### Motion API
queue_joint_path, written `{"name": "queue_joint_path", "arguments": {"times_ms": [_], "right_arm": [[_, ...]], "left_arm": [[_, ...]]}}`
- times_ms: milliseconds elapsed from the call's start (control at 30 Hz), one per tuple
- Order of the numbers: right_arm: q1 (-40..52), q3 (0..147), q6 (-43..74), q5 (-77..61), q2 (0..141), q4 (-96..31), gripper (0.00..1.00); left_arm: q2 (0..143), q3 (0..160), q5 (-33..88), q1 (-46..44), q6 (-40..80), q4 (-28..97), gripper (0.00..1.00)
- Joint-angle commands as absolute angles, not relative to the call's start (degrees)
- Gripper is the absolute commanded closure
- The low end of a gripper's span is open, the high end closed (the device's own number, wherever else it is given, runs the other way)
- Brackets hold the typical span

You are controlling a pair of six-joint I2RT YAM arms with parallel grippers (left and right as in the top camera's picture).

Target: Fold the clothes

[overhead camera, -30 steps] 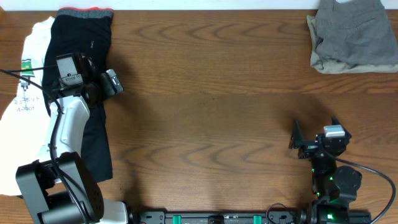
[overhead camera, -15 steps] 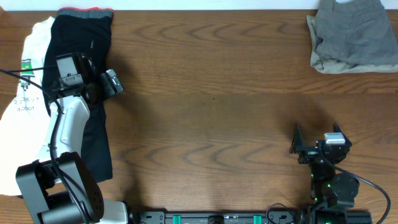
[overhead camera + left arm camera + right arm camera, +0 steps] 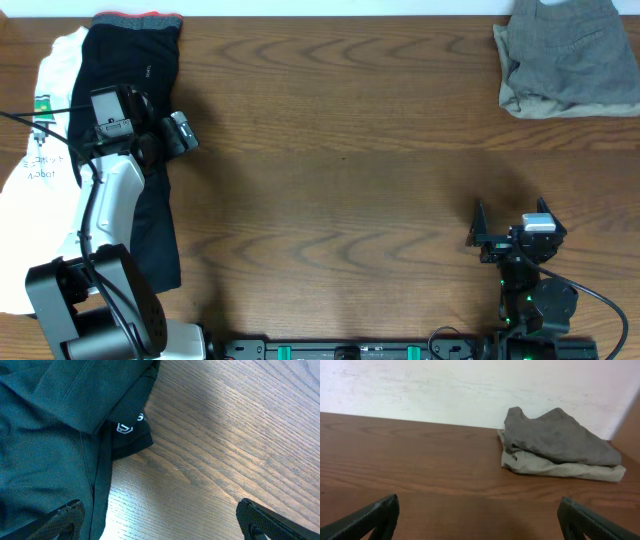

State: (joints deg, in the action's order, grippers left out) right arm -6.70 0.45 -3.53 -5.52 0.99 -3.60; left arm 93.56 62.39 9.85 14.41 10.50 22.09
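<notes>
Overhead view of a brown wood-grain desk [image 3: 340, 150] with clothes at its two far ends. At the far left edge lies a white printed T-shirt [image 3: 38, 120], spread flat, with small green and black print on it. Along its right side, touching it and seeming to overlap it, lie long black trousers [image 3: 160, 70]; they stretch lengthwise from the back of the desk toward the front, with their red-grey waistband [image 3: 137, 19] at the back edge.

The left arm [image 3: 105, 210], white and black, reaches from the front left corner over the trousers. The left tool [image 3: 162, 522] is over the right edge of the trousers, where cloth meets wood; its jaws are spread wide and it has hold of nothing. It does not touch the cloth. Its wrist camera shows folded black fabric with a small white logo [image 3: 125, 427] on the left and desk surface on the right.

Toward the front right, the right tool [image 3: 510, 222] is near the desk's front edge, well apart from every garment; its jaws are also spread wide and it grips nothing. It faces the back of the desk.

In the back right corner sits a small pile: mid-grey woven shorts [image 3: 565, 40], rumpled, on top of khaki-beige shorts [image 3: 520, 100], whose paler edge shows along the left and front of the pile. In the right wrist view a white wall [image 3: 445, 385] stands behind the pile.
</notes>
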Motion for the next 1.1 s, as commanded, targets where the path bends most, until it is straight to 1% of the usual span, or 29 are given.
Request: {"name": "queue_joint_path", "arguments": {"times_ms": [0, 333, 500, 767, 900, 1067], "right_arm": [[-7.07, 0.32, -3.05, -4.91, 0.78, -3.88, 0.01], [-7.07, 0.32, -3.05, -4.91, 0.78, -3.88, 0.01], [-7.07, 0.32, -3.05, -4.91, 0.78, -3.88, 0.01], [-7.07, 0.32, -3.05, -4.91, 0.78, -3.88, 0.01], [-7.07, 0.32, -3.03, -4.91, 0.78, -3.88, 0.01], [-7.07, 0.32, -3.05, -4.91, 0.78, -3.88, 0.01]], "left_arm": [[94.43, 62.08, 9.13, 14.44, 10.20, 22.15, 0.02], [93.62, 62.08, 9.15, 14.44, 10.20, 22.37, 0.02], [88.12, 61.98, 9.15, 14.22, 10.44, 23.49, 0.02], [68.31, 55.00, 9.37, 8.54, 9.17, 19.79, 0.02], [57.21, 46.81, 9.37, 7.40, 6.28, 16.32, 0.02], [42.89, 34.06, 8.27, 7.42, 5.82, 10.79, 0.02]]}}
